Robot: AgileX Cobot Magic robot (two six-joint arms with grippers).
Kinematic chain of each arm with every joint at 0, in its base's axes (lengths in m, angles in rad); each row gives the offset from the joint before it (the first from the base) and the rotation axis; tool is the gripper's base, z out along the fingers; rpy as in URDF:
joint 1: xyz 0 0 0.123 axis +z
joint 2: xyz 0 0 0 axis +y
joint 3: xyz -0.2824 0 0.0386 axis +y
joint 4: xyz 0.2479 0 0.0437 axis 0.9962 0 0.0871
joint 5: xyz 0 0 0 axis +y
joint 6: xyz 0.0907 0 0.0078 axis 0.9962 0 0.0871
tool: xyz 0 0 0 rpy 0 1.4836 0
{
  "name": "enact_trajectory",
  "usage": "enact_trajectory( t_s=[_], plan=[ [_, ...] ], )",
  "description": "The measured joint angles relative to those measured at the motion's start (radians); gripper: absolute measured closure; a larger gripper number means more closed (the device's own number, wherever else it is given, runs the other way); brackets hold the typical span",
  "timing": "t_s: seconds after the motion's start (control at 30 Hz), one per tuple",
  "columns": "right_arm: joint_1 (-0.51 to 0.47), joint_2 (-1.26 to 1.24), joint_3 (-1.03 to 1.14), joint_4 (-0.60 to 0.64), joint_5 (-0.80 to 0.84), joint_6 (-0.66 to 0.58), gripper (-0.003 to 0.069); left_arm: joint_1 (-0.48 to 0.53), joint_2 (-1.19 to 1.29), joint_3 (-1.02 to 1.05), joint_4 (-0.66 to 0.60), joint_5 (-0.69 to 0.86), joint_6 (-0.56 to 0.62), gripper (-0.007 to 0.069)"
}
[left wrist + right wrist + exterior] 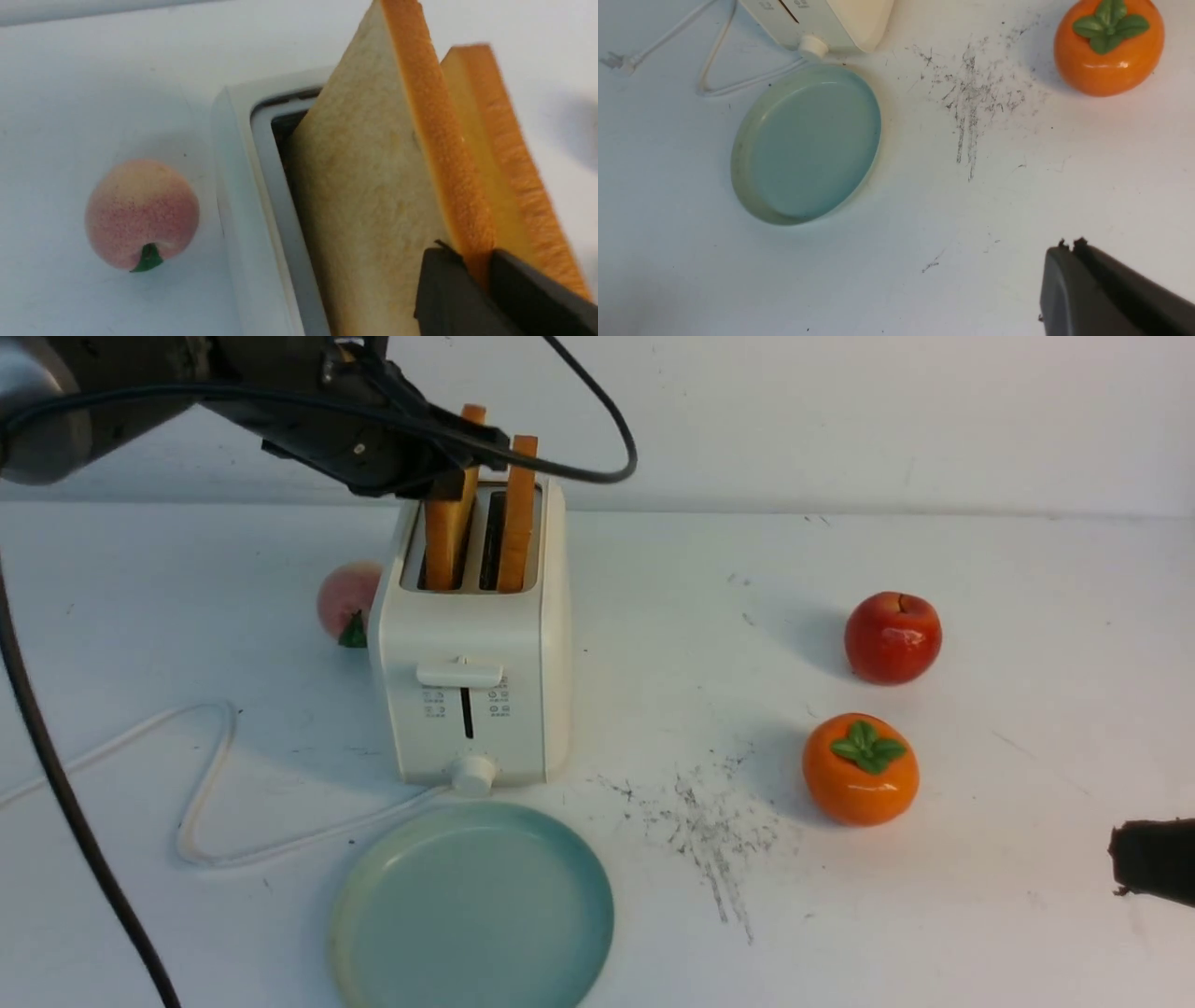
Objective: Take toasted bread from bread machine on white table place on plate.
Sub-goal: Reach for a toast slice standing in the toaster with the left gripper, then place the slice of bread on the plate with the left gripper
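Golden-tan toasted bread (373, 186), pinched only at its crust edge by the left pincer (477, 273), may slip free on lifting; right pincer (1070, 243) idle, closed

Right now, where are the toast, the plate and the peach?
toast (373, 196), left wrist view, pale face of the nearer slice.
plate (471, 905), front view, bare middle.
peach (140, 212), left wrist view, pink skin.
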Motion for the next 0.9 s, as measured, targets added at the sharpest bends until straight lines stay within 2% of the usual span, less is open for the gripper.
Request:
enact_trajectory(
  t_s=[0.23, 0.4, 0.57, 0.67, 0.7, 0.73, 0.8, 0.83, 0.87, 0.9],
  plan=[
    [0.0, 0.0, 0.0, 0.007, 0.0, 0.0, 0.0659, 0.0, -0.231, -0.011, 0.0, 0.05, -0.082, 0.0564],
    [0.0, 0.0, 0.0, 0.009, -0.001, 0.0, 0.0656, 0.0, -0.403, -0.001, 0.001, 0.191, -0.097, 0.0564],
    [0.0, 0.0, 0.0, 0.009, -0.001, 0.0, 0.0654, 0.0, -0.549, 0.187, -0.024, 0.242, -0.103, 0.0564],
    [0.0, 0.0, 0.0, 0.009, -0.001, 0.0, 0.065, 0.0, -0.642, 0.434, -0.117, 0.172, -0.105, 0.0564],
    [0.0, 0.0, 0.0, 0.01, -0.001, 0.0, 0.0649, 0.0, -0.674, 0.552, -0.188, 0.128, -0.094, 0.0564],
    [0.0, 0.0, 0.0, 0.01, -0.001, 0.0, 0.0649, 0.0, -0.678, 0.569, -0.199, 0.121, -0.091, 0.0564],
    [0.0, 0.0, 0.0, 0.011, -0.001, 0.0, 0.0647, 0.0, -0.706, 0.791, -0.372, 0.027, 0.0, 0.0564],
    [0.0, 0.0, 0.0, 0.012, -0.001, 0.0, 0.0647, 0.0, -0.706, 0.791, -0.372, 0.019, 0.0, 0.0564],
    [0.0, 0.0, 0.0, 0.012, 0.0, 0.0, 0.0647, 0.0, -0.704, 0.924, -0.511, -0.057, 0.11, 0.0564],
    [0.0, 0.0, 0.0, 0.012, 0.0, 0.0, 0.0647, 0.0, -0.701, 0.97, -0.571, -0.091, 0.162, 0.0564]
  ],
)
